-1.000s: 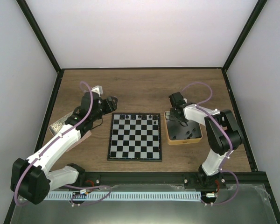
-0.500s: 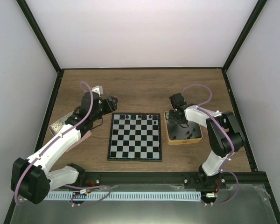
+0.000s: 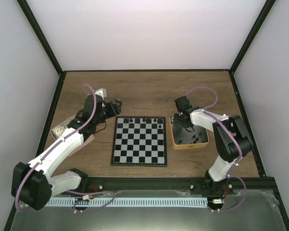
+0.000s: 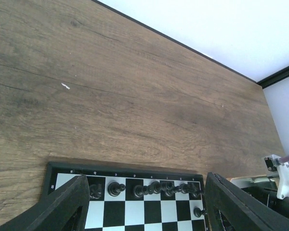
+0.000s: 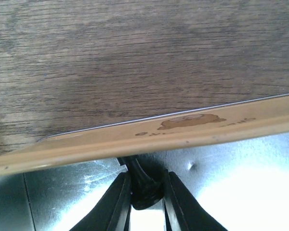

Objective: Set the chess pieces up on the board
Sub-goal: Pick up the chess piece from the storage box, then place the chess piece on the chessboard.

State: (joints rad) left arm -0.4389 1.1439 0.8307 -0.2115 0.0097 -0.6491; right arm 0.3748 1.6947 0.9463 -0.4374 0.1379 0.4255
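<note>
The board [image 3: 139,141] lies at the table's middle, with several black chess pieces [image 3: 143,119] along its far row and one [image 3: 160,124] just in front. These pieces also show in the left wrist view [image 4: 156,188]. My left gripper [image 3: 114,107] hovers open and empty off the board's far left corner. My right gripper [image 3: 184,123] reaches into the tan-sided tin [image 3: 188,143]; in the right wrist view its fingers [image 5: 114,202] are shut on a black chess piece [image 5: 145,185] lying on the tin's silver floor, close under the tan wall [image 5: 149,134]. Other loose pieces [image 3: 195,138] lie in the tin.
A pink-sided tin of light chess pieces lies at the left under the left arm. Bare wood table [image 3: 149,91] lies beyond the board. Black frame posts and white walls enclose the table.
My right gripper has shifted slightly toward the tin's far wall. The left arm has not visibly moved.
</note>
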